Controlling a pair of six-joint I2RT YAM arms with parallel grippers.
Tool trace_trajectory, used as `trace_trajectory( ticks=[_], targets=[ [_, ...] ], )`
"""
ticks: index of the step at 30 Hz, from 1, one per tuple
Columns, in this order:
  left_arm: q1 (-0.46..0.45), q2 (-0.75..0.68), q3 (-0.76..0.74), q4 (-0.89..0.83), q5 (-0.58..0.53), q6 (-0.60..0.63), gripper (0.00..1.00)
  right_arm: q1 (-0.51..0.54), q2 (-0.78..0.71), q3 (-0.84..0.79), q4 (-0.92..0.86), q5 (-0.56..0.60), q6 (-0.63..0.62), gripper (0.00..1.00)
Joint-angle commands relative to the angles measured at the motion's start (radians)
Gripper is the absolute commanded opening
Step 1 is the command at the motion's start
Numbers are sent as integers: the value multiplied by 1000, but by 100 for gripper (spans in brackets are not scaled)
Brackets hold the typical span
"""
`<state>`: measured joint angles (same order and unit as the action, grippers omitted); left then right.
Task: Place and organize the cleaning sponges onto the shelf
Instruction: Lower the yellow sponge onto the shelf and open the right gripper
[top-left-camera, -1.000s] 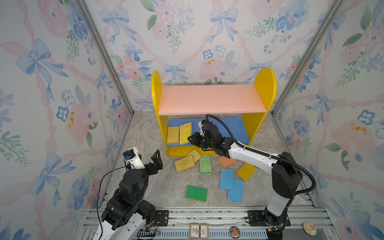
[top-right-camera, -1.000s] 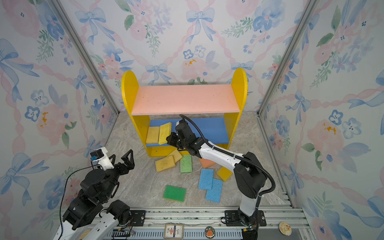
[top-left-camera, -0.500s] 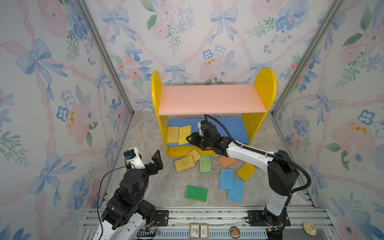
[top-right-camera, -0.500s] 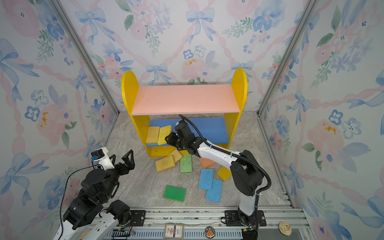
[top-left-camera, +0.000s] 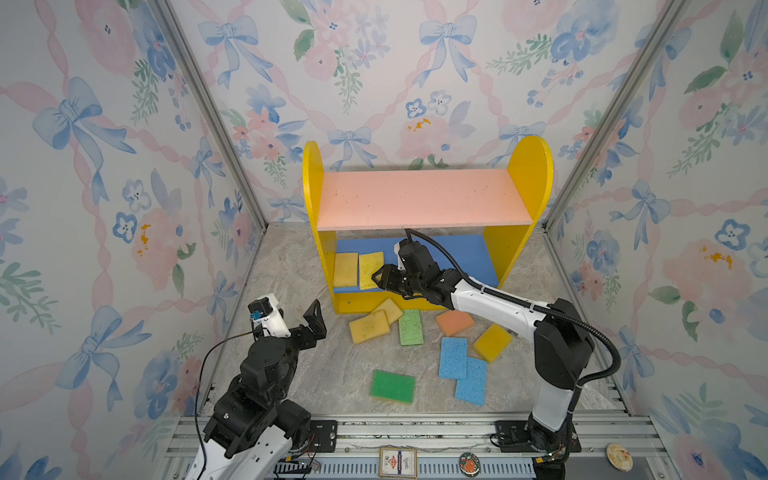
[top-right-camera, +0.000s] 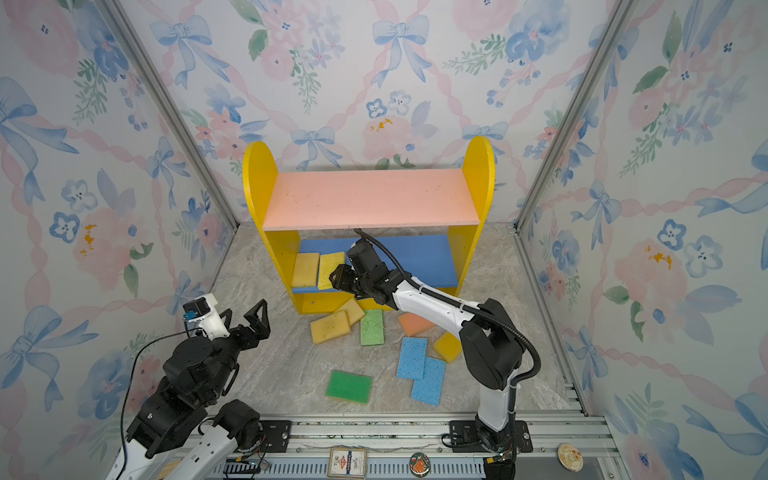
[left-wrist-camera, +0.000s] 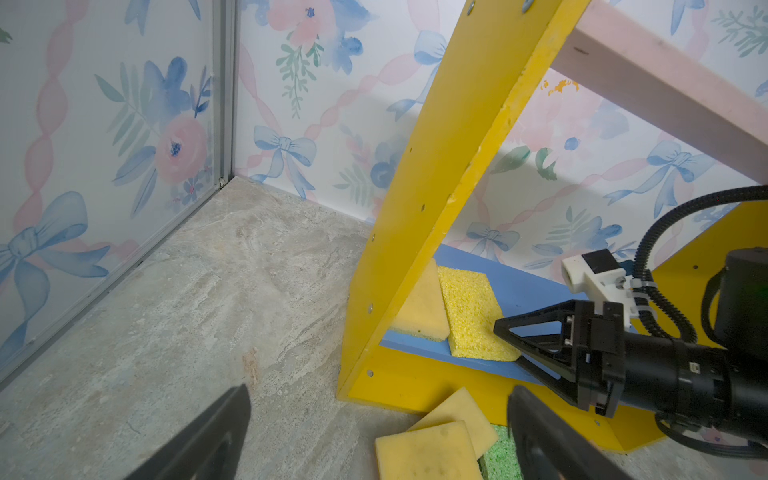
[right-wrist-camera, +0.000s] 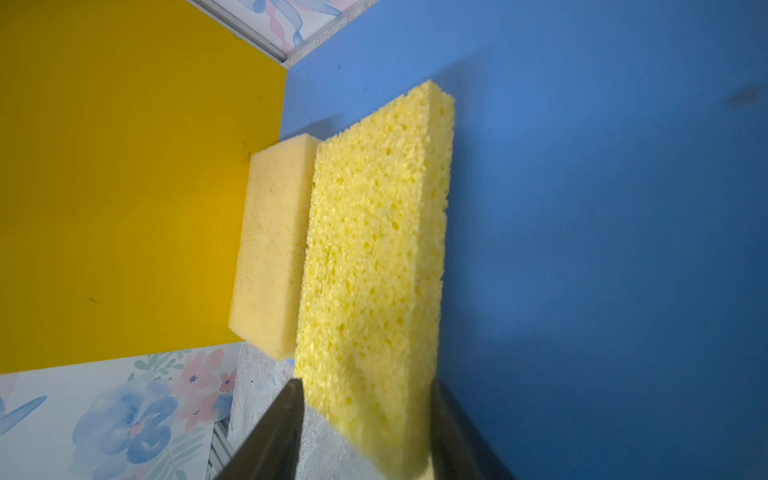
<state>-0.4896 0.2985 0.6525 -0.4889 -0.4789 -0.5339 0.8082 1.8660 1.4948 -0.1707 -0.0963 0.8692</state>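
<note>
Both top views: the right gripper (top-left-camera: 379, 279) reached low into the shelf (top-left-camera: 530, 174). Left wrist view: the left gripper (left-wrist-camera: 379, 390) idled, jaws wide. Right wrist view: the right jaws stood parted astride the coarse sponge (right-wrist-camera: 374, 249), which lay flat beside a smoother sponge (right-wrist-camera: 270, 249), likely starting a row.

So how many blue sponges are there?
2, both on the floor: the farther blue sponge and the nearer blue sponge touching it. None seems hidden.
</note>
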Motion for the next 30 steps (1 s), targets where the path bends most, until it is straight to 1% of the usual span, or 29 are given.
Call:
trace_trajectory(
  ticks=[1,12,21,30],
  targets=[
    [-1,-4,-7,-7,0,17,98,11,28,59,-111,51,-92,52],
    [-1,-1,-7,-7,0,17,98,16,51,76,-96,24,-100,55],
    [0,5,-8,-7,-2,18,98,21,77,87,-63,-18,-73,56],
    [-1,5,-9,-7,-2,16,98,9,42,37,-63,17,-64,57]
  ],
)
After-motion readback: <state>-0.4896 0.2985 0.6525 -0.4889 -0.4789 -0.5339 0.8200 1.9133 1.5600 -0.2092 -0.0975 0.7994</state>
